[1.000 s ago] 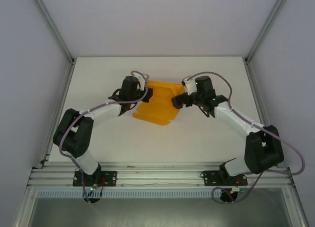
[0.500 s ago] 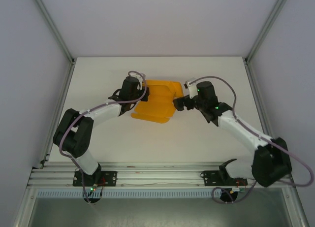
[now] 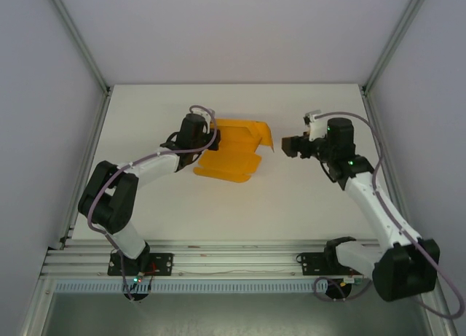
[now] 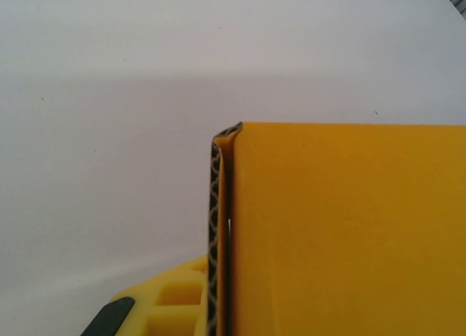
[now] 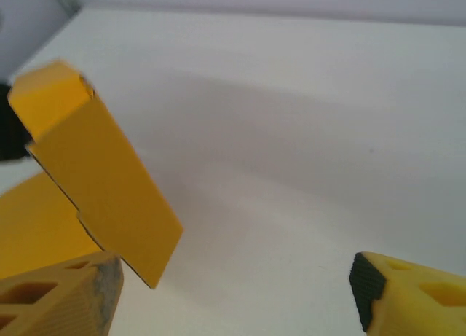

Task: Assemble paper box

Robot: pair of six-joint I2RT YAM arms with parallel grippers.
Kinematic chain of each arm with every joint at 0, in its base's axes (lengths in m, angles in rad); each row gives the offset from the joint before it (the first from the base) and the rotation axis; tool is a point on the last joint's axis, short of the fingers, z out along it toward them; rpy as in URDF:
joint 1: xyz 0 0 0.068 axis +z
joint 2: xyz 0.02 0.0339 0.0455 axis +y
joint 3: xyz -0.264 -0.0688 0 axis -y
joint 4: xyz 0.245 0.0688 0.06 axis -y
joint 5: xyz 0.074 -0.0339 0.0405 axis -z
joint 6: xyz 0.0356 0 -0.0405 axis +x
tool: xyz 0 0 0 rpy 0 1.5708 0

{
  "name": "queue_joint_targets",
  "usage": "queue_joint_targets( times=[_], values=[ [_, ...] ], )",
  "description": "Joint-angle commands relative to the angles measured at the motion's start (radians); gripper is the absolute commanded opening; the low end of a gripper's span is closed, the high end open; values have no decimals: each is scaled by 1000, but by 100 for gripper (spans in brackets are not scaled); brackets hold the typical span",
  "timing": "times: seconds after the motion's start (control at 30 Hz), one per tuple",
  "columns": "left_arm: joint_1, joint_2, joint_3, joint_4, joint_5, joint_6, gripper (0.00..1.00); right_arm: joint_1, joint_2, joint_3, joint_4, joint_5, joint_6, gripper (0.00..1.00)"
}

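- Left gripper (image 3: 215, 141) was pressed together on the left edge of the paper box (image 3: 231, 155), pinching the thin card.
- From the left wrist camera, the paper box (image 4: 349, 234) was very close. Its wavy cut edge ran up the middle of the picture, and one yellow finger (image 4: 145, 310) showed low down, just beside that edge.
- Right gripper (image 3: 289, 146) was spread wide, with nothing between its fingers. It hung over the table (image 3: 291, 205) to the right of the paper box, near it but not touching it.
- From the right wrist camera, the two fingers of the right gripper (image 5: 234, 285) sat far apart at the bottom corners, with bare white table between them.
- Counted up, there were two arms, two grippers, one paper box and one white table.
- The paper box was orange-yellow. It was held up above the table between the two grippers, a little toward the far side.
- Most of the paper box was held up off the table, its panels at angles. One flap (image 3: 263, 135) at its right end stood up and leaned toward the right gripper.
- In the right wrist picture that flap (image 5: 102, 176) stood tilted on the left side, just above the left finger tip. I could not tell if it touched the finger.
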State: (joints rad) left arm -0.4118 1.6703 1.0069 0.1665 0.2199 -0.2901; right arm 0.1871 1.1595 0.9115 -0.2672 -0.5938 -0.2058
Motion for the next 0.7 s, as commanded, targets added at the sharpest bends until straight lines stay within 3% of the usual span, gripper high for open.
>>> queue_joint_targets(
  times=[0.0, 0.13, 0.4, 0.53, 0.67],
  values=[
    [5, -33, -5, -5, -2, 7, 0, 1, 87, 97, -101, -171, -78, 69],
    [5, -30, -1, -4, 5, 9, 0, 31, 189, 173, -152, -302, -146, 57],
    [4, -32, 6, -12, 13, 14, 0, 132, 297, 248, -145, -267, -178, 54],
    [2, -32, 7, -5, 16, 11, 0, 179, 330, 263, -99, -173, -157, 64],
    [-5, -27, 18, -19, -22, 5, 0, 239, 372, 302, -63, -46, -90, 57]
  ],
)
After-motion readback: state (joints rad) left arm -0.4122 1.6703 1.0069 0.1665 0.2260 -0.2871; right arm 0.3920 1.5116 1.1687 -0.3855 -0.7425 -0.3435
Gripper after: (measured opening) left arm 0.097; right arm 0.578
